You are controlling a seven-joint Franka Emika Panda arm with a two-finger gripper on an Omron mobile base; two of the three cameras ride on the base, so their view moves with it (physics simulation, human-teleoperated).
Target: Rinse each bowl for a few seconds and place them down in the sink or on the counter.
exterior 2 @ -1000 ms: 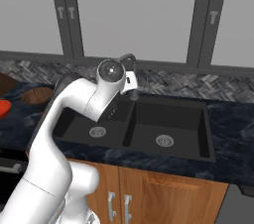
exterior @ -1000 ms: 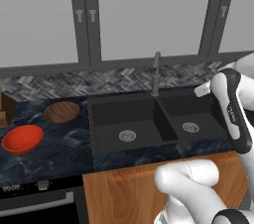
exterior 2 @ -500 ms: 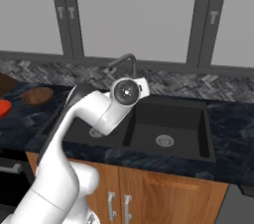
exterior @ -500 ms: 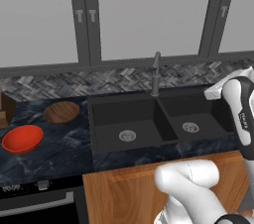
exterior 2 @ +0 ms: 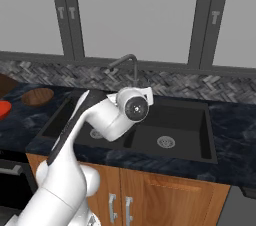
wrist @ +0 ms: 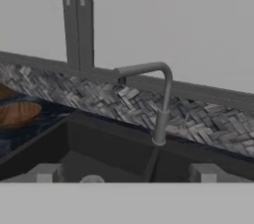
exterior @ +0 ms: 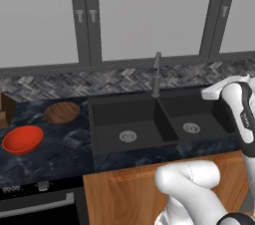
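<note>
Two bowls sit on the counter (exterior: 60,154) left of the sink (exterior: 149,124), well apart from the gripper. Taken left to right with the sink as landmark: the red bowl (exterior: 22,139) lies farthest left and nearer the counter's front edge; the wood bowl (exterior: 62,112) lies nearer the sink's left rim and closer to the backsplash (exterior: 114,80). Neither bowl touches the other.

Handling, as a judgement: both bowls are rigid and shallow. The red one looks glossy and is likely to slip between the fingers; the wood one should offer more friction. Each appears light. Take hold across the rim wall, one finger inside and one outside, as the full width probably exceeds the jaw span.

The gripper (wrist: 126,173) hangs over the sink with its jaws spread wide and nothing between them, facing the faucet (wrist: 158,100). The wood bowl shows at the hand view's left edge.
</note>
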